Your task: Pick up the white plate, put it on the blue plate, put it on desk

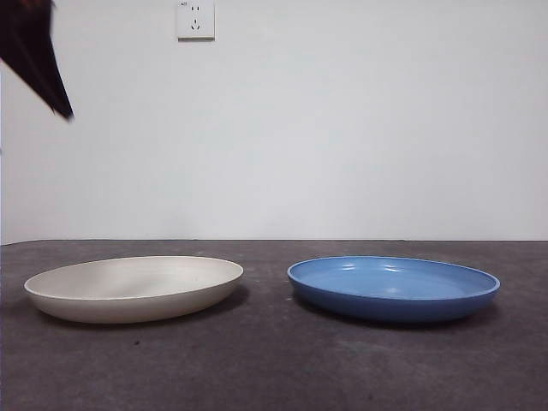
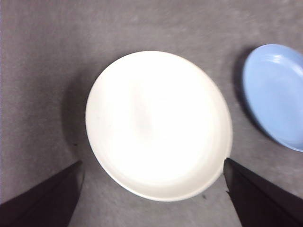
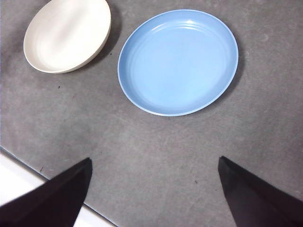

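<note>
Approach to the first pick. I have the left gripper [image 2: 151,189] high above the white plate [image 2: 158,125], its jaws spread wide and holding nothing; I judge the descent should bring one jaw inside and one outside the plate's near rim, since the low sloping edge offers little purchase. The plate is matte cream-white, wide and shallow, resting flat on the desk [image 1: 274,368] at the left, well apart from the glossy blue plate [image 1: 394,287] at the right. The right gripper [image 3: 154,189] waits, likewise released.
</note>
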You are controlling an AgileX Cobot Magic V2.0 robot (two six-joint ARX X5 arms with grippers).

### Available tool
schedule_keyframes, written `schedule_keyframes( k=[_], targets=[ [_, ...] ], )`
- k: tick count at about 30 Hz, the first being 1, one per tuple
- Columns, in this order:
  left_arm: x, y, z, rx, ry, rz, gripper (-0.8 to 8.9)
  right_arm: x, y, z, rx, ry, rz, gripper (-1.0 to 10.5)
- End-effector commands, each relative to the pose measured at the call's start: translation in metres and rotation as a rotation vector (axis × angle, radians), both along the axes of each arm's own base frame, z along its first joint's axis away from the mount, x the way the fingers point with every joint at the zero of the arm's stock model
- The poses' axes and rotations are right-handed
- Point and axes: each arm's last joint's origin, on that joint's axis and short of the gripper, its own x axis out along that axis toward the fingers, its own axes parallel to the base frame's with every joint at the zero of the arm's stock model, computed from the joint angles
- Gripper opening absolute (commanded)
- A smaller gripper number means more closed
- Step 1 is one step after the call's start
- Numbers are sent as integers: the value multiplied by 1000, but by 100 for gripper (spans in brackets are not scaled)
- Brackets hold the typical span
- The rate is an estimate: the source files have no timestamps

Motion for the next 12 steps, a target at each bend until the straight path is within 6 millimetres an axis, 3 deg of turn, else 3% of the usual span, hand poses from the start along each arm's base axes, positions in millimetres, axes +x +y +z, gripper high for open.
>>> schedule_keyframes(
  k=[1,12],
  targets=[
    [21,-2,-12,21,36,18,465,1,1,5,7,-21,3,426],
    [74,-7,-71,99,147,61,465,1,1,6,7,-24,3,426]
  ],
)
